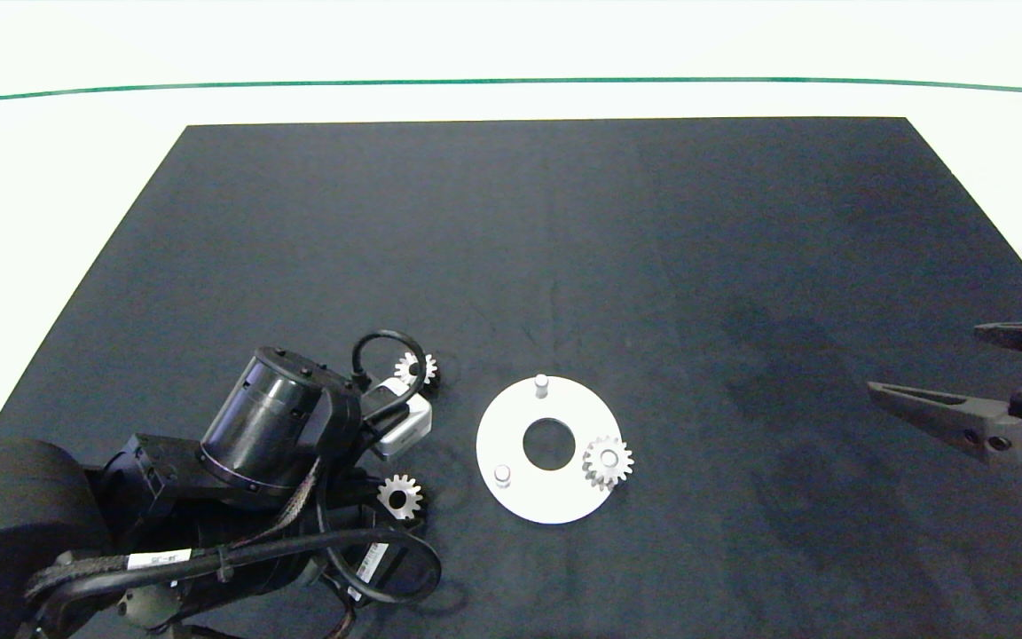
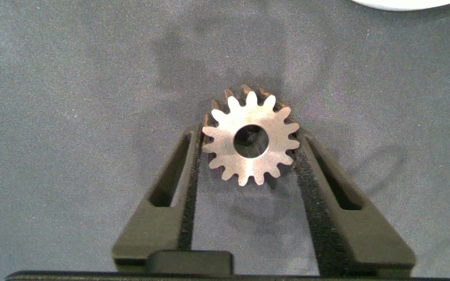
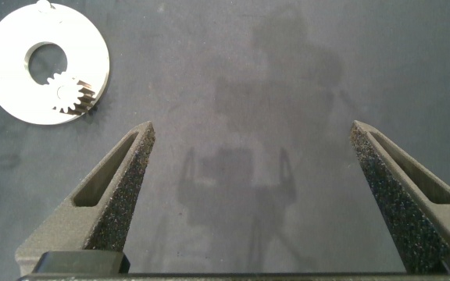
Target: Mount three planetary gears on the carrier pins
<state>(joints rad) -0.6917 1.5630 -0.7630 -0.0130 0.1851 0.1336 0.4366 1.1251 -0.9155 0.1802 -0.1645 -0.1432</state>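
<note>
The planetary gears (image 2: 250,143) are bare silvery metal with a dull brushed sheen and crisp, clean-cut teeth. The disc (image 1: 511,497) and its carrier pins (image 1: 541,383) look like smooth matt white plastic. A dark, matt, cloth-like mat (image 1: 564,248) with faint creases covers the pale bench (image 1: 76,142). The left tool (image 2: 250,168) and the right tool (image 3: 252,148) have dark matt plastic fingers faced with coarse, grainy black foam pads (image 3: 131,187). The left arm's housing (image 1: 254,422) is glossy black.

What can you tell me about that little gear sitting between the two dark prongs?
It is a small silvery metal spur gear with a round centre bore and blunt teeth all around. It lies flat on the dark mat, between the foam-lined fingers of the left end effector, which flank it closely on both sides.
</note>
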